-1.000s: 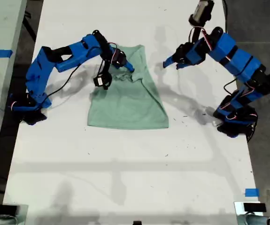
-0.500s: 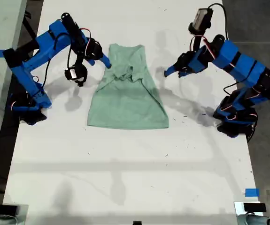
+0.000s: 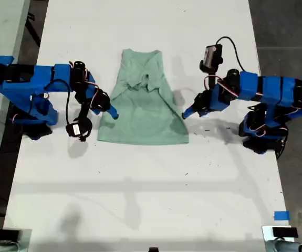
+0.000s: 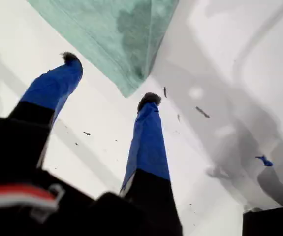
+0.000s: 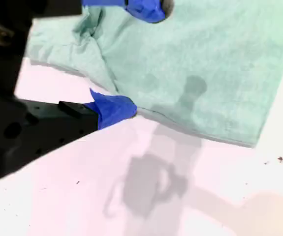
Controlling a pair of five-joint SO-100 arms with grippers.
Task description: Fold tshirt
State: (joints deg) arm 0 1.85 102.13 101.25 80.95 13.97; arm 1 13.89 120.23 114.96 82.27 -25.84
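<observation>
White table (image 3: 140, 199), tshirt (image 3: 143, 113) sleeves folded in on top, neck tag hidden

No readable text, label, brand, number or sign anywhere.

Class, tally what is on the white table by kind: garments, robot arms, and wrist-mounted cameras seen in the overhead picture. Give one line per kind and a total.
T-shirt: 1
Robot arms (my first gripper, my second gripper): 2
Wrist cameras: 2
Total: 5
</observation>
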